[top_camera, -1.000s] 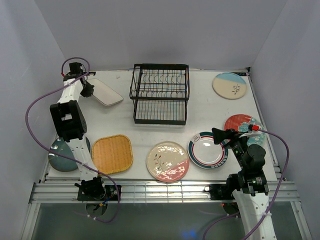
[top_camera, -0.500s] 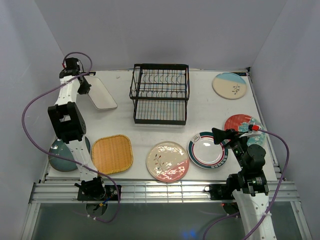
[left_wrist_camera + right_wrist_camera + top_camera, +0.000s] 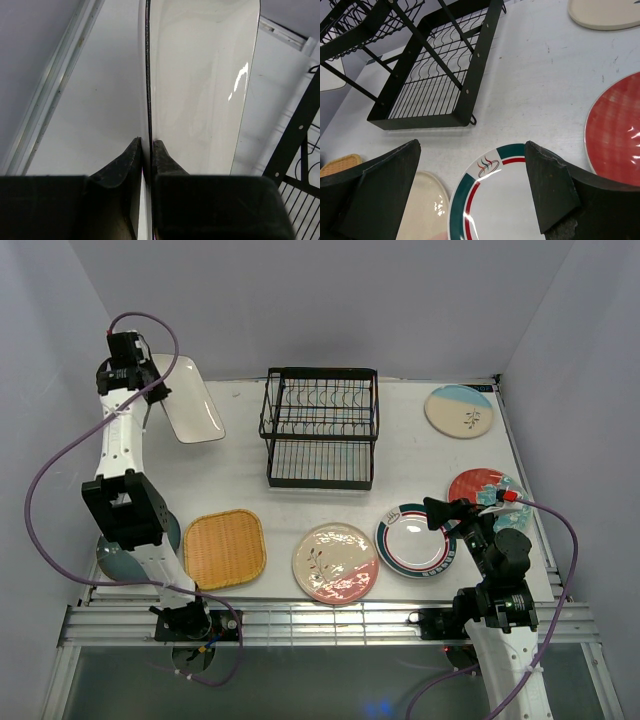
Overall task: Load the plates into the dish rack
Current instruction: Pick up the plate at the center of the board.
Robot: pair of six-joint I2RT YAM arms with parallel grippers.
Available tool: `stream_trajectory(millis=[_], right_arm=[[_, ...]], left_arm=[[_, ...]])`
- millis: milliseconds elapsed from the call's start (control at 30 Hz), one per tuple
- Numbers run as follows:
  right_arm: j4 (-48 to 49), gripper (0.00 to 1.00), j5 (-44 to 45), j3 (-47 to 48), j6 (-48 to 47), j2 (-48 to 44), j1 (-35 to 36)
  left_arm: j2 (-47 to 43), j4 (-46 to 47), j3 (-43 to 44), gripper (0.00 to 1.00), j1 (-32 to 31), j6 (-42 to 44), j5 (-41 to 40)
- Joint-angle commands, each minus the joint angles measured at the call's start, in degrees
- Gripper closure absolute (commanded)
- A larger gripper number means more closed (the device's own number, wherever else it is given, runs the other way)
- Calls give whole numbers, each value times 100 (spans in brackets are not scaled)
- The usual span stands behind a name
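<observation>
A white table (image 3: 240, 465) sits between pale walls (image 3: 350, 300).

Found dish rack (image 3: 320, 428) mid-surface (image 3: 240, 480) toward the back — row of plates (image 3: 335, 562) before it, another plate (image 3: 190, 400) aloft to its left.

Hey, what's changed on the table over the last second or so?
The left gripper, shut on the white plate, lifted it up and toward the far-left corner, tilting it more steeply. No new grasp or release. The open right gripper, dish rack and everything else stayed put.
</observation>
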Motion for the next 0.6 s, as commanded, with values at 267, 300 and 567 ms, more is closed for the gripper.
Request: stream_trajectory(millis=[267, 300, 567], right_arm=[[102, 10, -79, 267, -33, -58, 9], [111, 10, -123, 267, -42, -49, 9], [217, 10, -281, 267, -60, 135, 9]], left_arm=[[-1698, 632, 508, 100, -65, 188, -264], [-1760, 632, 526, 100, -74, 205, -334], [-2507, 684, 596, 100, -144, 232, -423]])
